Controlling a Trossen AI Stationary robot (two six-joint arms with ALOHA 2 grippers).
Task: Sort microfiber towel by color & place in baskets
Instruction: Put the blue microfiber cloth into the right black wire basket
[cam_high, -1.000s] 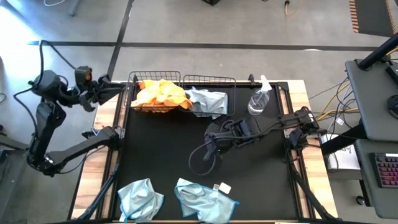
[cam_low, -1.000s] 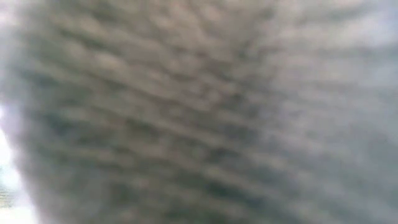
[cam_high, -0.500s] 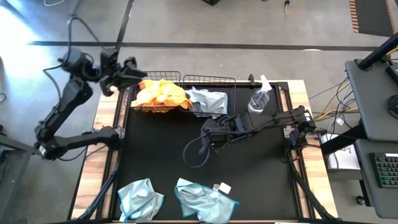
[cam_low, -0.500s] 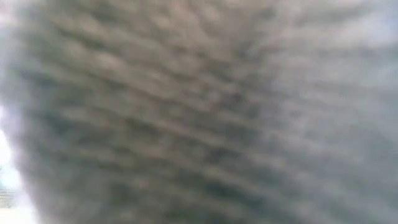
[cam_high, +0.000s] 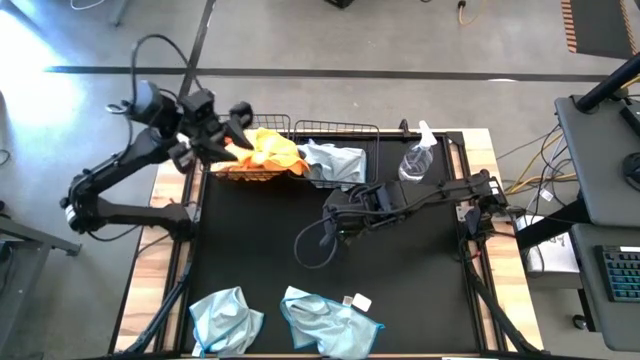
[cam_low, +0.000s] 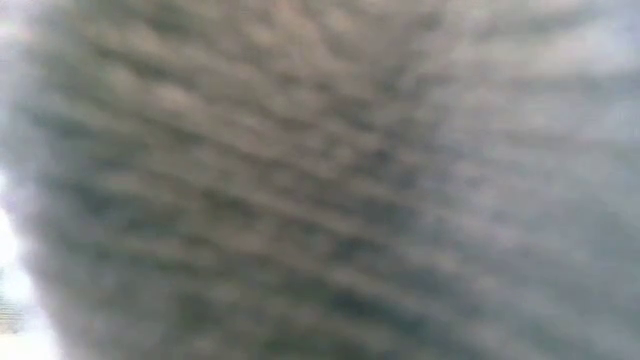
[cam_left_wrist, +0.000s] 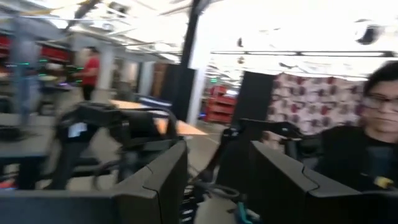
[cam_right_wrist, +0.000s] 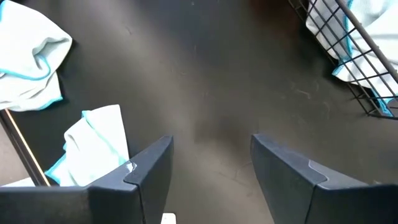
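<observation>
Left gripper (cam_high: 238, 125) hangs raised over the far left corner of the table (cam_high: 400, 290), its fingers partly open and holding nothing. Just beside it sits the left basket (cam_high: 250, 172), heaped with orange cloths (cam_high: 262, 150) that hide most of its wire. From the left wrist view only the room shows past the two fingers (cam_left_wrist: 168, 180): a person (cam_left_wrist: 367, 124) cut off at the frame edge, another farther back, and dark furniture too blurred to sort out.

Right gripper (cam_high: 335, 222) hovers well above the dark mat near the table's middle, also partly open and empty. Just beyond it, toward the far edge, stands the right basket (cam_high: 335, 128) with a pale blue-grey cloth (cam_high: 335, 163) bunched inside; how many cloths lie in that bundle cannot be told. A clear spray bottle (cam_high: 418, 155) stands near that basket, on the side away from the left arm. Well apart from the right gripper, at the near edge, lie two more pale blue-grey cloths: one (cam_high: 226, 318) partly cut off by the frame, the other (cam_high: 325, 320) with a small white tag beside it. The right wrist view shows the bare mat between its fingers (cam_right_wrist: 149, 168), two pale cloths (cam_right_wrist: 28, 59) to one side and a basket corner (cam_right_wrist: 348, 56) cropped at the other.

The low view is filled with a grey blur; nothing there can be made out.
</observation>
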